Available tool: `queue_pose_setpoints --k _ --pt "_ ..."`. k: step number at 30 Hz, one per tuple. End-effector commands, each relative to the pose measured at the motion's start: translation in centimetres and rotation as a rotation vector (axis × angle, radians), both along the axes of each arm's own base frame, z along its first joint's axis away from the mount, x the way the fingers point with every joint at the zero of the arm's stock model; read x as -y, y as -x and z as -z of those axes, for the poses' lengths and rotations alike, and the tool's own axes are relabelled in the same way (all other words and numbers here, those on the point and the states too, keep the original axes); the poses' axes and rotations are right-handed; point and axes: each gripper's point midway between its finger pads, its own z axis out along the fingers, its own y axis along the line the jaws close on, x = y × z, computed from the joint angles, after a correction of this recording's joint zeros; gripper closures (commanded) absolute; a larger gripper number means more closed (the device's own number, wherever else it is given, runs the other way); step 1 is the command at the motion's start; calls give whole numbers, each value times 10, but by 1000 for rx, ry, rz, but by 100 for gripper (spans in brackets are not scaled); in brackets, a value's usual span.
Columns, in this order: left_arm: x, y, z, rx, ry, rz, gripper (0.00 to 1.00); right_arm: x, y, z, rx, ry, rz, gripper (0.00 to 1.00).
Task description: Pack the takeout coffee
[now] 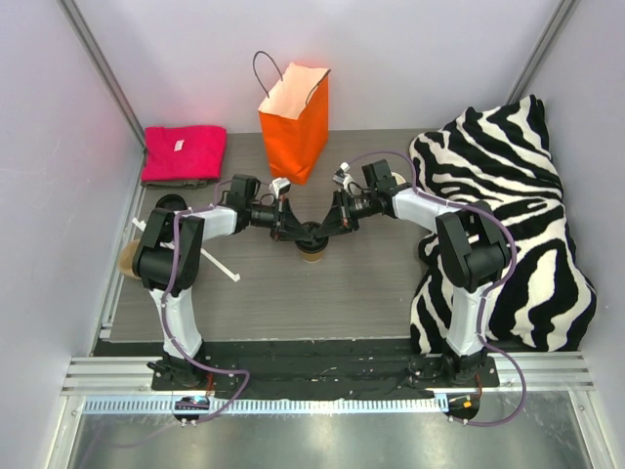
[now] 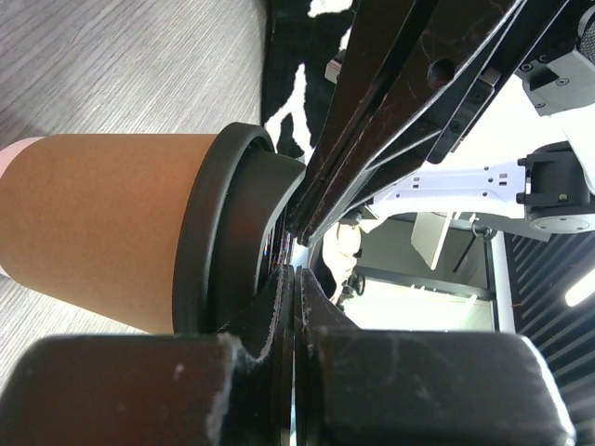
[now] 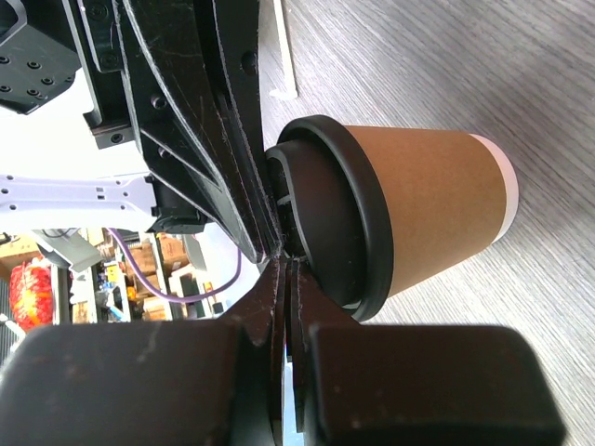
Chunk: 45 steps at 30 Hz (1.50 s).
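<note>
The takeout coffee [image 1: 312, 251] stands upright mid-table, a brown paper cup [image 2: 102, 218] with a black lid [image 2: 232, 232]. My left gripper [image 1: 296, 233] comes in from the left and my right gripper [image 1: 328, 230] from the right. Their tips meet just over the lid. In the left wrist view my left gripper [image 2: 295, 271] is shut with nothing between its fingers, its tips against the lid top. The right wrist view has my right gripper [image 3: 285, 267] shut the same way beside the lid [image 3: 335, 223], with the cup [image 3: 437, 209] below it.
An orange paper bag [image 1: 295, 119] stands open behind the cup. A pink folded cloth [image 1: 183, 153] lies at the back left. A zebra-print blanket [image 1: 513, 225] fills the right side. A brown object [image 1: 128, 260] and a white stick [image 1: 221, 265] lie by the left arm.
</note>
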Motion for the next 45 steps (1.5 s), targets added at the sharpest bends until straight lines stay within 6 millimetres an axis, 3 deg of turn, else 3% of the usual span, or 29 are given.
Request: queue_pose_setpoints --k 1,8,11,15,20,25,28,29,32,35,43,45 --pt "-30 5 103 -93 -355 -147 100 44 1 114 -72 366 122 96" --pt "-36 8 111 -97 -413 -145 100 53 0 125 -57 430 136 97" --pt "-33 8 108 -100 -386 -127 100 48 0 116 -45 403 111 97" --pt "-17 1 73 -20 -266 -85 100 28 -4 74 41 289 56 94" --pt "1 0 24 88 -167 -40 100 1 1 6 124 113 -4 93" --pt "5 -3 -13 140 -112 -34 97 -7 7 -47 173 5 -8 92" --pt "5 -3 -34 176 -88 -37 90 -9 10 -70 202 -36 -12 92" --pt "5 -3 -39 183 -83 -40 83 -10 8 -76 210 -41 -8 92" --pt "5 1 -53 218 -70 -44 81 -12 1 -80 216 -39 14 92" --pt "8 9 -54 234 -67 -48 81 -16 -8 -72 202 -48 43 92" --pt "21 10 -36 192 -79 -73 87 -30 -32 -52 123 -80 110 92" --pt "21 7 -22 169 -111 -90 89 -33 -36 -42 121 -78 112 92"
